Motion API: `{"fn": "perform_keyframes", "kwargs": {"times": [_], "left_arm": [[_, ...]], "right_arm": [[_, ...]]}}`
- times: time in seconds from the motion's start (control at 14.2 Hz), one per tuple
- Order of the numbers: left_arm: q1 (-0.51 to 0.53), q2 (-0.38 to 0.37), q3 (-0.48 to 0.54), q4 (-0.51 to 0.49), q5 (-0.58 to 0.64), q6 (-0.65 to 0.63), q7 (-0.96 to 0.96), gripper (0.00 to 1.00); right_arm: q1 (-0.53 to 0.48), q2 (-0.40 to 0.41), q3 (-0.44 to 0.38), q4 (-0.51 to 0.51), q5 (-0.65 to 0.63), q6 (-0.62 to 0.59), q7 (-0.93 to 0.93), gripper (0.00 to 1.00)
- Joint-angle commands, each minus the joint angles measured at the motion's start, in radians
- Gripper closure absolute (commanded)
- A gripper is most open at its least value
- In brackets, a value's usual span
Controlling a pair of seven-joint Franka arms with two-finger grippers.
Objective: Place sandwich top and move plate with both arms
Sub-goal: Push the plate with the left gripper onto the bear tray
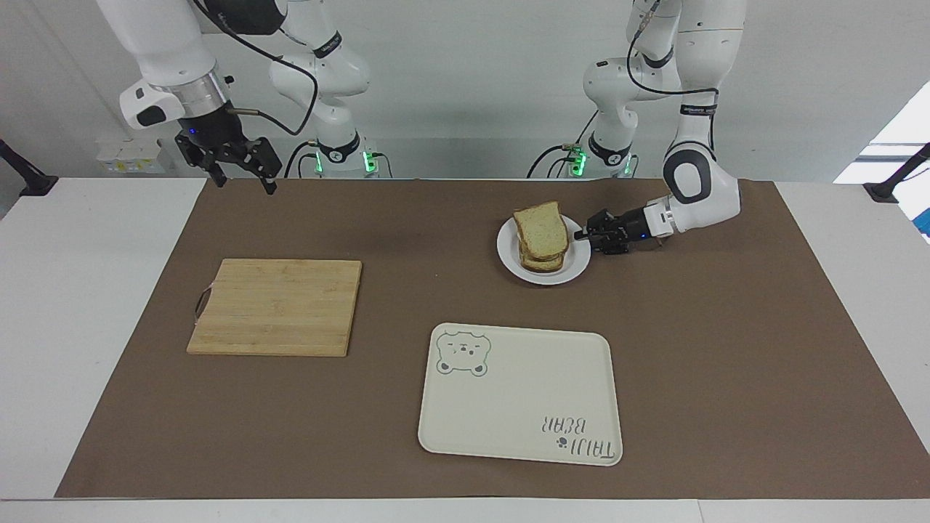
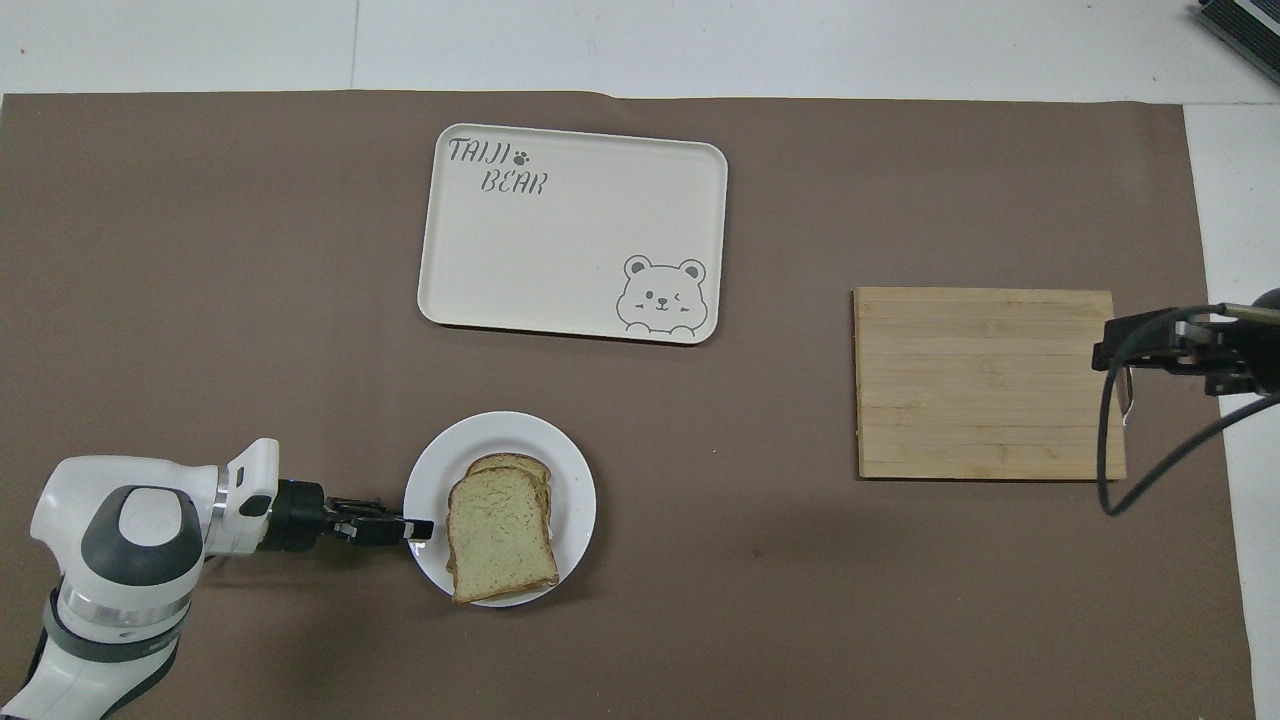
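The sandwich top (image 1: 541, 231) is a tan bread slice lying on a stack of bread on the small white plate (image 1: 574, 265), which sits on the mat toward the left arm's end. In the overhead view the slice (image 2: 498, 535) covers most of a lower slice on the plate (image 2: 575, 490). My left gripper (image 1: 585, 236) is low at the plate's rim, on the side toward the left arm's end; it also shows in the overhead view (image 2: 420, 527). My right gripper (image 1: 243, 181) is open, empty and raised, and in the overhead view (image 2: 1105, 355) it is over the cutting board's edge.
A wooden cutting board (image 1: 276, 306) (image 2: 985, 382) lies toward the right arm's end. A cream tray with a bear drawing (image 1: 519, 392) (image 2: 570, 235) lies farther from the robots than the plate. A brown mat covers the table.
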Motion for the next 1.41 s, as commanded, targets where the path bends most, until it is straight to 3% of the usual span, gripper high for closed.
{"fn": "perform_keyframes", "kwargs": {"times": [0.0, 0.21, 0.49, 0.71, 0.85, 1.34], "left_arm": [[-0.056, 0.011, 0.002, -0.016, -0.030, 0.048, 0.028, 1.00], [-0.043, 0.023, 0.002, -0.001, -0.030, 0.038, 0.016, 1.00], [-0.040, 0.052, 0.002, 0.059, -0.030, 0.010, -0.073, 1.00], [-0.046, 0.080, 0.002, 0.116, -0.025, -0.022, -0.212, 1.00], [-0.040, 0.092, 0.003, 0.156, -0.016, -0.080, -0.294, 1.00], [-0.041, 0.203, 0.005, 0.398, 0.042, -0.133, -0.475, 1.00]], "right_arm": [[-0.027, 0.004, 0.010, 0.083, -0.022, -0.058, -0.062, 0.00], [-0.023, 0.007, 0.022, 0.143, -0.070, -0.104, -0.107, 0.00], [-0.011, -0.036, 0.021, 0.087, -0.050, -0.114, -0.110, 0.00], [-0.028, 0.029, 0.016, 0.160, -0.053, -0.146, -0.139, 0.00], [-0.020, 0.025, 0.016, 0.143, -0.052, -0.131, -0.147, 0.00], [-0.013, 0.007, 0.022, 0.114, -0.045, -0.124, -0.142, 0.00]]}}
